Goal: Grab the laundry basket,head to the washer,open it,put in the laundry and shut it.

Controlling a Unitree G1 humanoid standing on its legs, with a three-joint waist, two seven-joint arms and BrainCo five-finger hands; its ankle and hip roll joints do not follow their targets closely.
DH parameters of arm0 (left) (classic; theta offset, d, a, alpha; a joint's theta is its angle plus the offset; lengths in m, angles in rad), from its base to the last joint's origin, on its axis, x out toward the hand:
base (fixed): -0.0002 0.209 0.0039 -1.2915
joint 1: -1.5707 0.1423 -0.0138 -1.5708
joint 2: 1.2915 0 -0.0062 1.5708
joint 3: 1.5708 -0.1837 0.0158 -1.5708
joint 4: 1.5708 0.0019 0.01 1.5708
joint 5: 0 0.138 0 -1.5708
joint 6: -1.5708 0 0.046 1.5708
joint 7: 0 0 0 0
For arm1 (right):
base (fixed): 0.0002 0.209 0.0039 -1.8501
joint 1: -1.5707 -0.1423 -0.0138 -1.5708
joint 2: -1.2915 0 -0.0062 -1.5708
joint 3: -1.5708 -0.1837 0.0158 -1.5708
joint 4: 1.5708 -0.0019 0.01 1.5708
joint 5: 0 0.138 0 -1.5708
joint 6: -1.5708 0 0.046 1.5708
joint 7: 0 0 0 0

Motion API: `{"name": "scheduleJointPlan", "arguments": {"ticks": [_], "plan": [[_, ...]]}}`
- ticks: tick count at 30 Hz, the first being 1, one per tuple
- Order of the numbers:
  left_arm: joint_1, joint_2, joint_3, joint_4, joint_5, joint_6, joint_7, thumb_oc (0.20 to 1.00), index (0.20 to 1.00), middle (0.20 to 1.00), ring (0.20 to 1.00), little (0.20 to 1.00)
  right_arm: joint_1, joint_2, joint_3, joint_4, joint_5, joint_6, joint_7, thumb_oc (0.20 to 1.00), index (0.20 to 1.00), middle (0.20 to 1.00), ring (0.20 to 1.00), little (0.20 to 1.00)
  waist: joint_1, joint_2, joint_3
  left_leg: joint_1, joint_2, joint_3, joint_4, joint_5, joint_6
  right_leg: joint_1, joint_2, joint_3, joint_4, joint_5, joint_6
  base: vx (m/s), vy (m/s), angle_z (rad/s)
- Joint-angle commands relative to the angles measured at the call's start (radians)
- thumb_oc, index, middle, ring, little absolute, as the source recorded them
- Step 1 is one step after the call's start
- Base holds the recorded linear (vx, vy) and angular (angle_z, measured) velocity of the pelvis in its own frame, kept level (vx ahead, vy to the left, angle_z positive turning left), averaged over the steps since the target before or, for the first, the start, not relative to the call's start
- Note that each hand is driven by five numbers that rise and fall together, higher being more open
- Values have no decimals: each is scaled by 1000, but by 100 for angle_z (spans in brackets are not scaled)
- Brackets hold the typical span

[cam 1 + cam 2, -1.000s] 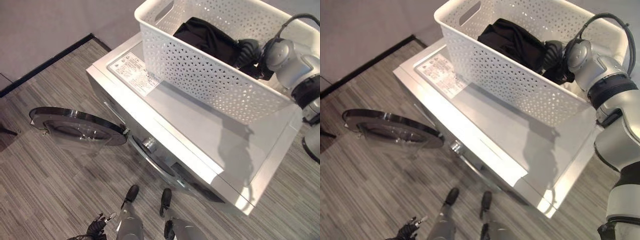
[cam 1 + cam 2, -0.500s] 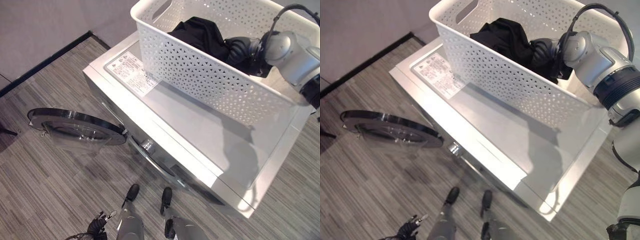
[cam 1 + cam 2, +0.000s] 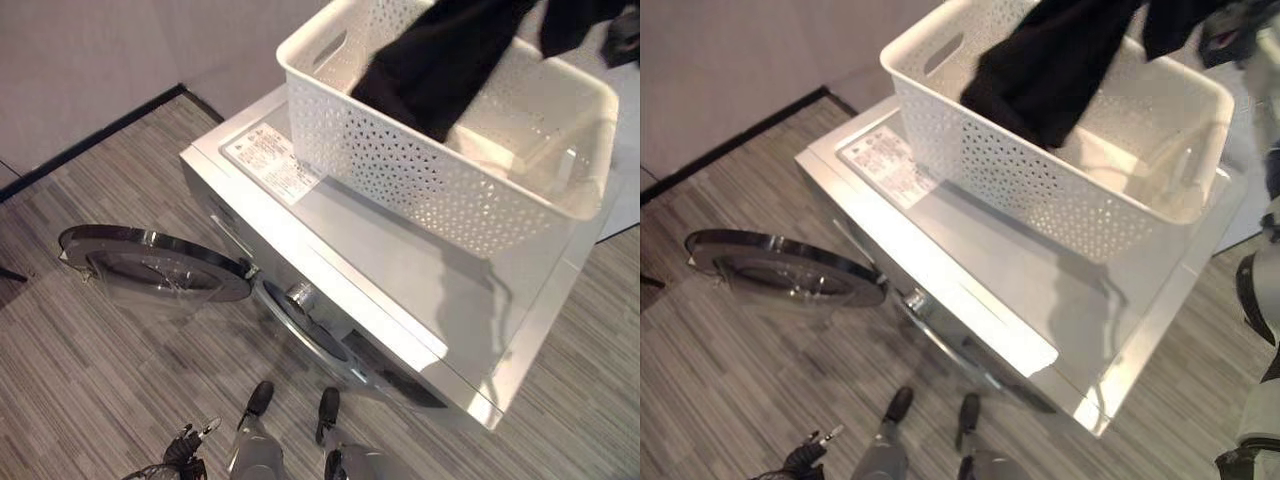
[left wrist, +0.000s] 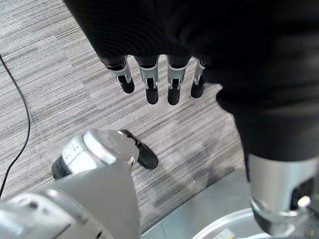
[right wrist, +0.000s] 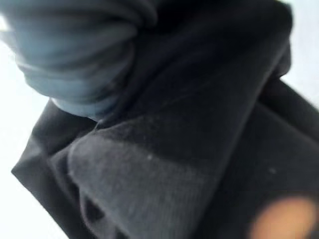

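Observation:
The white perforated laundry basket (image 3: 400,170) stands on top of the silver washer (image 3: 400,265). A black garment (image 3: 440,60) hangs above the basket, its lower end still dangling inside. My right hand (image 3: 1232,32) is high at the upper right, shut on the garment, and the black cloth (image 5: 199,139) crowds its wrist view. The washer's round door (image 3: 150,262) stands swung open to the left. My left hand (image 4: 149,79) hangs low beside me over the floor, fingers straight and holding nothing.
The open door juts out over the grey striped floor (image 3: 90,380) to the left of the washer front. A dark baseboard (image 3: 90,130) runs along the wall at the back left.
My right hand has risen from inside the basket and pulled the black garment up with it, so the cloth now hangs stretched. The view has shifted slightly.

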Motion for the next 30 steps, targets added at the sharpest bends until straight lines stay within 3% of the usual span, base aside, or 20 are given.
{"name": "scheduleJointPlan", "arguments": {"ticks": [1,4,11,24,26,29,30], "plan": [[9,51,-31,61,31,-17,25,1000,1000,1000,1000,1000,-141,-17,40,39,75,-135,-97,200,200,200,200,200,13,-54,-89,188,13,66,3,-96,63,-33,-88,68,115,-149,115,43,77,-16],[19,49,-17,80,56,-11,37,1000,1000,1000,1000,1000,-163,-54,21,35,31,-155,-184,200,200,200,200,200,3,-48,-120,216,2,73,3,-114,70,-8,-96,76,110,-144,121,60,107,-14],[48,25,-6,113,77,2,52,1000,1000,1000,1000,1000,-179,-168,-85,37,93,-225,-327,200,200,200,200,200,-35,-48,-181,277,-33,104,6,-175,98,36,-120,110,98,-124,146,37,93,-11],[61,23,50,133,51,0,66,1000,1000,1000,1000,1000,-286,-320,18,65,120,-223,-375,200,200,200,200,200,-92,-81,-210,319,-59,180,34,-218,117,38,-126,176,100,-88,168,-1,33,-21],[65,13,77,126,30,-2,65,1000,1000,1000,1000,1000,-193,-343,-23,10,106,-222,-368,200,200,200,200,200,-110,-84,-209,328,-61,202,44,-232,124,36,-120,198,107,-86,172,-37,28,-42],[65,-13,110,115,22,-6,72,1000,1000,1000,1000,1000,43,-329,-173,-162,30,-230,-378,200,200,200,200,200,-138,-73,-199,338,-72,238,66,-259,141,26,-115,234,122,-76,175,-47,35,-48],[69,-3,111,114,23,-6,72,1000,1000,1000,1000,1000,95,-328,-222,-180,22,-229,-385,200,200,200,200,200,-136,-83,-201,339,-71,241,68,-261,141,26,-113,237,122,-75,175,-56,52,-40]]}}
